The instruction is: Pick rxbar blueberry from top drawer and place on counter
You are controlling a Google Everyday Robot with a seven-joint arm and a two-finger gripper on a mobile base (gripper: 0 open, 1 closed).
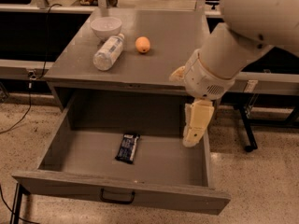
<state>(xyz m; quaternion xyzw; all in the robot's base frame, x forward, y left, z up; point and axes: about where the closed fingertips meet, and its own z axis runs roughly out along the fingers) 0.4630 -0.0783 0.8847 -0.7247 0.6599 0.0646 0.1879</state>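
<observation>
The rxbar blueberry (127, 148), a dark flat bar with pale lettering, lies on the floor of the open top drawer (70, 183), a little left of its middle. The grey counter (163, 59) is above the drawer. My gripper (190, 141) points downward over the drawer's right part, close to the right wall, about a bar's length or more to the right of the rxbar and above it. It holds nothing that I can see. The big white arm (247, 27) reaches in from the upper right.
On the counter lie a clear plastic bottle (108, 52) on its side, an orange (143, 44) and a white bowl (106, 27) at the back left. A dark pull handle (117, 199) sits on the drawer front. A black stand leg (247, 134) is on the floor at right.
</observation>
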